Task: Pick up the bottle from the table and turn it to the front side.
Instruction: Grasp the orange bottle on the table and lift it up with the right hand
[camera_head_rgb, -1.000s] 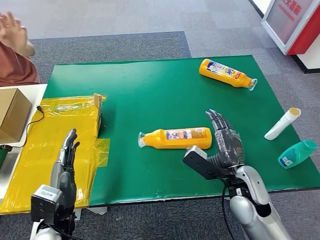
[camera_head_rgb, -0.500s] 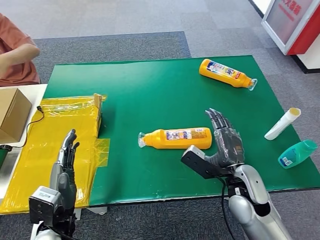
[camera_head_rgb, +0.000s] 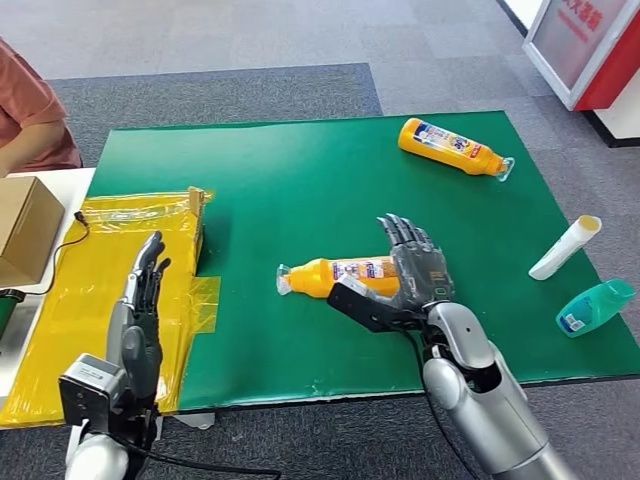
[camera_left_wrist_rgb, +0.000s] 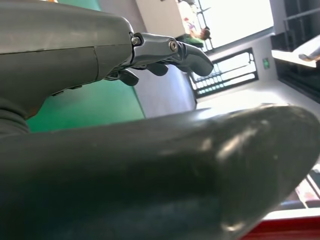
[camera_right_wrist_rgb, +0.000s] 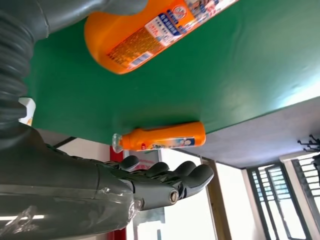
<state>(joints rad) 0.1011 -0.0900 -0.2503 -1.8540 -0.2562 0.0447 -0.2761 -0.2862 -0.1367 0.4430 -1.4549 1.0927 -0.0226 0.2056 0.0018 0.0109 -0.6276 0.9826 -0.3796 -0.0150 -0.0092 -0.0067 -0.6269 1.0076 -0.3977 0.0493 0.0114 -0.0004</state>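
A: Where's the bottle (camera_head_rgb: 343, 275)?

B: Lying on its side on the green mat (camera_head_rgb: 302, 190), near the middle, clear cap toward the robot's left. The right hand (camera_head_rgb: 411, 275) is at its base end, covering that part from the head camera.

A: Gripping it?

B: Not that I can see. The fingers (camera_head_rgb: 404, 235) are extended and a little apart, palm facing the bottle, thumb stretched out low along the mat on the near side. In the wrist view the bottle's base sits right by the thumb, but whether anything touches is hard to tell.

A: And the left hand (camera_head_rgb: 140, 310)?

B: Raised over the yellow sheet (camera_head_rgb: 113, 250) at the table's left, fingers straight, close together, holding nothing.

A: Anything else around?

B: A second orange bottle (camera_head_rgb: 453, 147) lies at the far right of the mat (cap pointing right). A white tube (camera_head_rgb: 564, 247) and a teal bottle (camera_head_rgb: 596, 306) stand at the right edge. A cardboard box (camera_head_rgb: 26, 225) sits far left, with a person's arm (camera_head_rgb: 30, 140) behind it.
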